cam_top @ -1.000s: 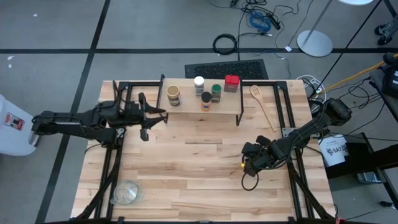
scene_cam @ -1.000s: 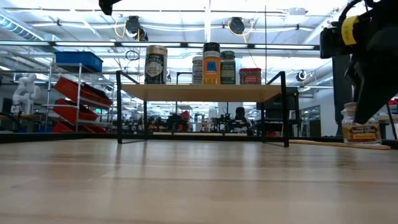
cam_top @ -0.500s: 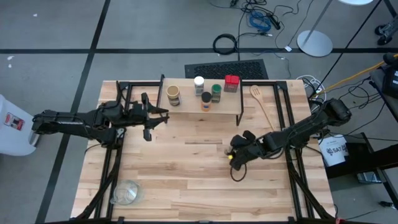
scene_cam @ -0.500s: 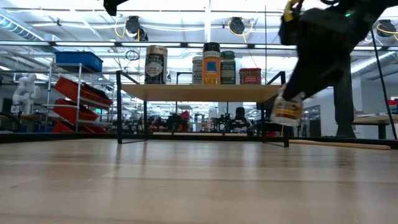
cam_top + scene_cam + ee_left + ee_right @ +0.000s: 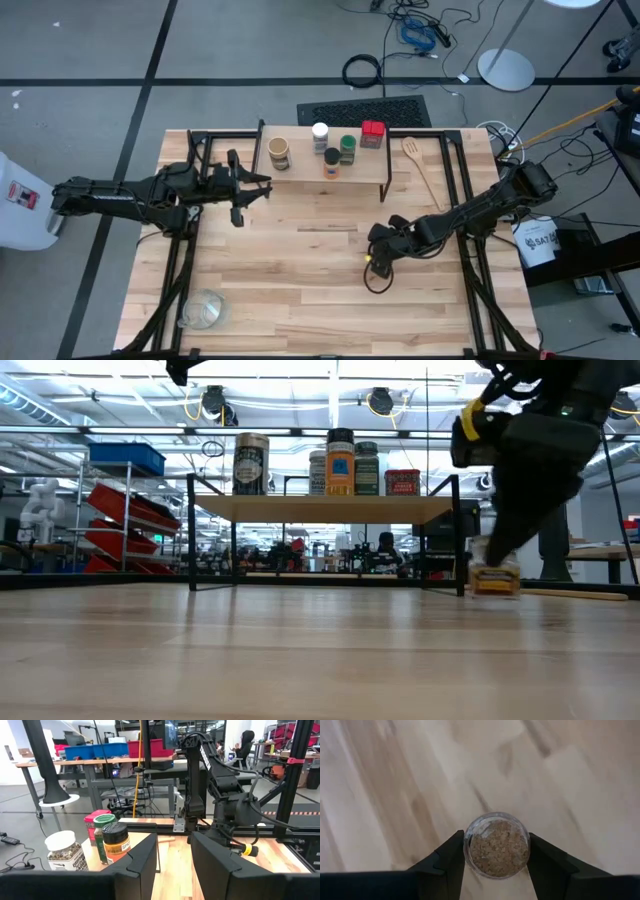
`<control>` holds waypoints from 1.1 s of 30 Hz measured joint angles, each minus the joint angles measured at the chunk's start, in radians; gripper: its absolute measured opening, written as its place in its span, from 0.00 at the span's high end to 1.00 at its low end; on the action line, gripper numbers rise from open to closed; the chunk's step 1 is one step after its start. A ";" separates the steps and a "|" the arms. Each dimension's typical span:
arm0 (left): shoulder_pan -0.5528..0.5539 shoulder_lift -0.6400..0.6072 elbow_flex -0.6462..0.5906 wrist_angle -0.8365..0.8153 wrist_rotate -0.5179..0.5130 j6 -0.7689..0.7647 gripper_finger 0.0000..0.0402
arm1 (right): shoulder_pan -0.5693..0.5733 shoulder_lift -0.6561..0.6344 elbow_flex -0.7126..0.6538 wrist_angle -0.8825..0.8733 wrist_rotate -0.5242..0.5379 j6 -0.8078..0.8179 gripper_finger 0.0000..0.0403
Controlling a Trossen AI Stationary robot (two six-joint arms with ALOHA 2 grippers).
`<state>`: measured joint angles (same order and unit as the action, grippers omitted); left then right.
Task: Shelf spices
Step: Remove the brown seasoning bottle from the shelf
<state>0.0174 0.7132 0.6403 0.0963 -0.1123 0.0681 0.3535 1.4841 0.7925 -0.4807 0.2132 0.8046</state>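
The shelf (image 5: 330,168) stands at the table's far middle with several spices on it: a tan-lidded jar (image 5: 279,153), a white-lidded jar (image 5: 320,135), an orange-labelled jar (image 5: 331,162), a green one (image 5: 347,149) and a red tin (image 5: 373,132). My right gripper (image 5: 375,258), in front of the shelf's right end, is shut on a small jar of brown grains (image 5: 496,847), which sits low by the tabletop in the low view (image 5: 494,578). My left gripper (image 5: 250,185) hovers open, level, left of the shelf, holding nothing. My right gripper pinches the jar's round side wall (image 5: 466,851) between its two fingers, one on each side. The fingers slant down from the table's right side. The jar's clear round end faces the wrist camera. Whether its lower end touches the table, I cannot tell.
A wooden spoon (image 5: 425,170) lies right of the shelf. A clear glass bowl (image 5: 204,308) sits at the near left corner. Black frame rails (image 5: 178,270) run along both sides. Bare wood spreads in front of the shelf.
My right gripper has carried the jar toward the table's left, in front of the shelf's right end. The jar swung up and tilted on the way, then came down close to the tabletop.
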 joint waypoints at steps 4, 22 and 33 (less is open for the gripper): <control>0.000 0.000 0.000 -0.002 0.000 0.000 0.68 | 0.004 -0.004 0.002 -0.066 -0.058 0.045 0.59; 0.000 0.000 0.000 -0.008 0.004 0.000 0.68 | 0.085 -0.049 -0.004 -0.224 -0.067 0.150 0.54; 0.000 0.000 0.000 -0.008 0.004 -0.002 0.68 | 0.095 -0.056 -0.004 -0.224 -0.028 0.157 0.54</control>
<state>0.0174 0.7132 0.6403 0.0883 -0.1081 0.0662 0.4480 1.4284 0.7887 -0.7049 0.1854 0.9617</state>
